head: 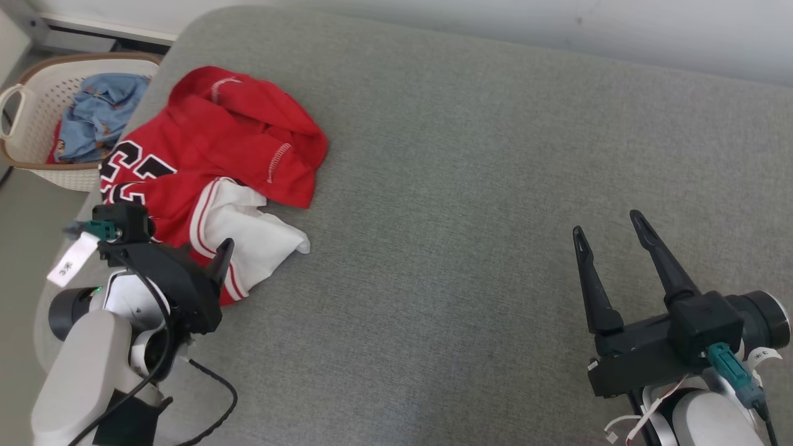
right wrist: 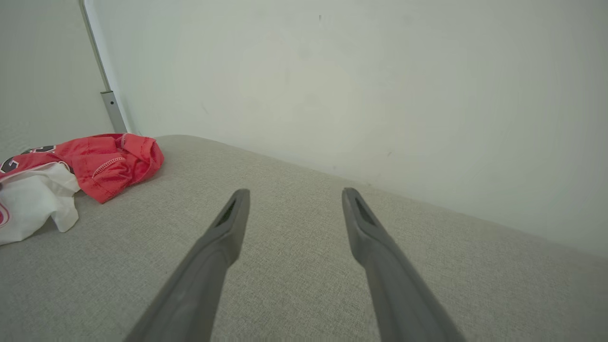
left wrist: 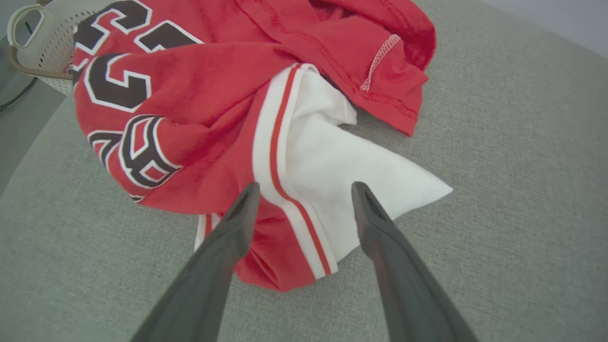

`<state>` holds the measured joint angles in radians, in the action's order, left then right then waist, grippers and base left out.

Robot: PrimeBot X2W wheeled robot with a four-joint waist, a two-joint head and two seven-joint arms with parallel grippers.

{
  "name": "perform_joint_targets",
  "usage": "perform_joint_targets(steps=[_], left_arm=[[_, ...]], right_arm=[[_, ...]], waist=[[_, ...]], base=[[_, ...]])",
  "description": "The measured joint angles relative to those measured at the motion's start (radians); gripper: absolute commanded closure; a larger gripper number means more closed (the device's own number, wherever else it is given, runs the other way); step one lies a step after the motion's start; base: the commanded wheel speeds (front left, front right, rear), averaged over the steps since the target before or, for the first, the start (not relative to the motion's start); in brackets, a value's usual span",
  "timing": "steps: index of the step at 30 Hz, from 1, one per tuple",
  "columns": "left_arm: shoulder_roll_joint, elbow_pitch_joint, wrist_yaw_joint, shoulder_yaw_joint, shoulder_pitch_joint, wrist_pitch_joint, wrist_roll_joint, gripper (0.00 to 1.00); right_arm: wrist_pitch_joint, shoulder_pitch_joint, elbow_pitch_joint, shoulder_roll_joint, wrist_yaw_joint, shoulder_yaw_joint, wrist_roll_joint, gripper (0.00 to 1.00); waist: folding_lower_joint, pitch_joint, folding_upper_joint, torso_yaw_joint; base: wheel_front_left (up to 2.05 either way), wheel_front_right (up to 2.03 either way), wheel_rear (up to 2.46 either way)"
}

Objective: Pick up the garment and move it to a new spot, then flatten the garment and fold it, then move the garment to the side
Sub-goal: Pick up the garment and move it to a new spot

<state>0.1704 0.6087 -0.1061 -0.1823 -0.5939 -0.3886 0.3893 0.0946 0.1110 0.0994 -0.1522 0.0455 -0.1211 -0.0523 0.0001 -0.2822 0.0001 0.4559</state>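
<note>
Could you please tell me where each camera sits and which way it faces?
Head view: on the head, looking down at the grey cushion; left hand at the garment, right hand over bare cushion.
Left wrist view: on that wrist, looking along its open fingers down at the garment.
Right wrist view: on that wrist, facing the wall across the cushion, own fingers open.
Shared: the garment.

I see a broad grey fabric cushion with a rounded corner, its far edge meeting a plain pale wall. Off its left end, a cream perforated basket holding blue cloth stands on the grey floor. Light is soft and even.
</note>
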Motion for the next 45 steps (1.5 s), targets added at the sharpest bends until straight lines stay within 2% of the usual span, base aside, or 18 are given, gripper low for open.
perform_joint_targets(steps=[5, 12, 16, 17, 18, 19, 20, 21, 33, 34, 35, 45], left_arm=[[0.003, 0.044, 0.002, 0.001, -0.038, -0.017, -0.002, 0.00], [-0.005, 0.107, 0.046, 0.002, -0.091, -0.026, -0.020, 0.00], [-0.005, 0.143, 0.046, 0.003, -0.104, -0.030, -0.020, 0.00], [-0.005, 0.153, 0.046, 0.003, -0.107, -0.030, -0.020, 0.34], [-0.004, 0.161, 0.050, 0.003, -0.110, -0.030, -0.020, 0.54], [-0.005, 0.164, 0.057, 0.003, -0.111, -0.029, -0.020, 0.62], [-0.006, 0.168, 0.061, 0.002, -0.111, -0.029, -0.021, 0.87], [-0.008, 0.173, 0.062, 0.002, -0.112, -0.029, -0.021, 1.00], [-0.009, 0.230, 0.061, 0.002, -0.135, -0.001, -0.021, 1.00], [-0.009, 0.232, 0.061, 0.002, -0.135, 0.005, -0.022, 0.35], [-0.009, 0.235, 0.062, 0.002, -0.135, 0.013, -0.028, 0.00], [-0.001, 0.257, 0.062, 0.003, -0.149, 0.038, -0.041, 0.00]], right_arm=[[-0.017, 0.001, 0.035, -0.003, 0.002, -0.006, 0.013, 0.00], [-0.035, 0.001, 0.068, -0.024, 0.009, 0.015, 0.019, 0.00], [-0.047, 0.001, 0.071, -0.026, 0.012, 0.016, 0.020, 0.00], [-0.052, 0.001, 0.072, -0.026, 0.012, 0.016, 0.022, 0.00], [-0.052, 0.002, 0.073, -0.026, 0.012, 0.015, 0.022, 0.00], [-0.053, 0.002, 0.074, -0.026, 0.012, 0.015, 0.022, 0.00], [-0.057, 0.003, 0.075, -0.027, 0.012, 0.014, 0.022, 0.00], [-0.060, 0.003, 0.075, -0.027, 0.012, 0.014, 0.022, 0.00], [-0.077, 0.006, 0.086, -0.027, 0.012, 0.003, 0.025, 0.00], [-0.078, 0.006, 0.086, -0.027, 0.012, 0.000, 0.025, 0.00], [-0.078, 0.006, 0.086, -0.026, 0.012, -0.002, 0.025, 0.00], [-0.094, 0.006, 0.105, -0.026, 0.010, -0.012, 0.028, 0.00]], waist=[[0.0000, -0.032, 0.0000, -0.024], [0.0000, -0.076, 0.0001, -0.045], [0.0000, -0.086, 0.0001, -0.047], [0.0000, -0.087, 0.0000, -0.046], [0.0000, -0.087, 0.0001, -0.046], [-0.0001, -0.087, 0.0001, -0.046], [0.0000, -0.086, 0.0000, -0.045], [0.0000, -0.086, 0.0001, -0.045], [-0.0001, -0.074, 0.0000, -0.048], [-0.0001, -0.074, 0.0000, -0.049], [-0.0001, -0.073, 0.0000, -0.049], [-0.0001, -0.084, 0.0000, -0.061]], base=[[0.00, 0.00, 0.00], [0.00, 0.00, 0.00], [0.00, 0.00, 0.00], [0.00, 0.00, 0.00], [0.00, 0.00, 0.00], [0.00, 0.00, 0.00], [0.00, 0.00, 0.00], [0.00, 0.00, 0.00], [0.00, 0.00, 0.00], [0.00, 0.00, 0.00], [0.00, 0.00, 0.00], [0.00, 0.00, 0.00]])
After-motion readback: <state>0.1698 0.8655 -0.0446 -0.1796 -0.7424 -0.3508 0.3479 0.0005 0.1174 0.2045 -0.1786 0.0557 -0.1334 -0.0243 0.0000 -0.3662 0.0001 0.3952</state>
